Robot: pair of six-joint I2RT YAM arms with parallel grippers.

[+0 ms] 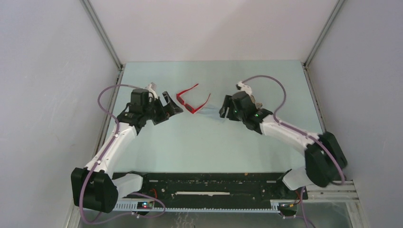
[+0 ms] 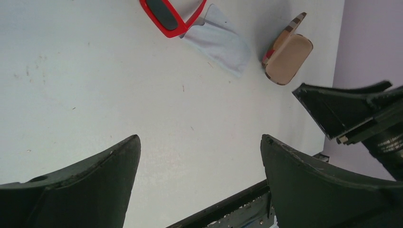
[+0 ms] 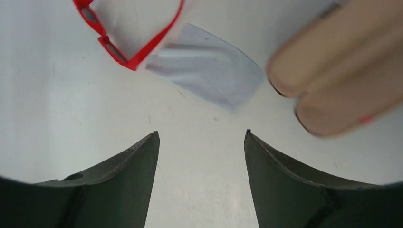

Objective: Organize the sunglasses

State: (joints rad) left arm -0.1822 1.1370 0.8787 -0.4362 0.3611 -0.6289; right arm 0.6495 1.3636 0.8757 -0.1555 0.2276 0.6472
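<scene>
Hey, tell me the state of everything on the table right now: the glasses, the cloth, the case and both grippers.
Red sunglasses: arms unfolded, lying on the table, not held.
Pale blue cloth: spread flat beside the sunglasses.
Tan glasses case: appears open, lid lifted; contents cannot be seen.
Left gripper: open, holding nothing.
Right gripper: open, holding nothing.

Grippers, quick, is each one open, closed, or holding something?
Left gripper: open, holding nothing.
Right gripper: open, holding nothing.
</scene>
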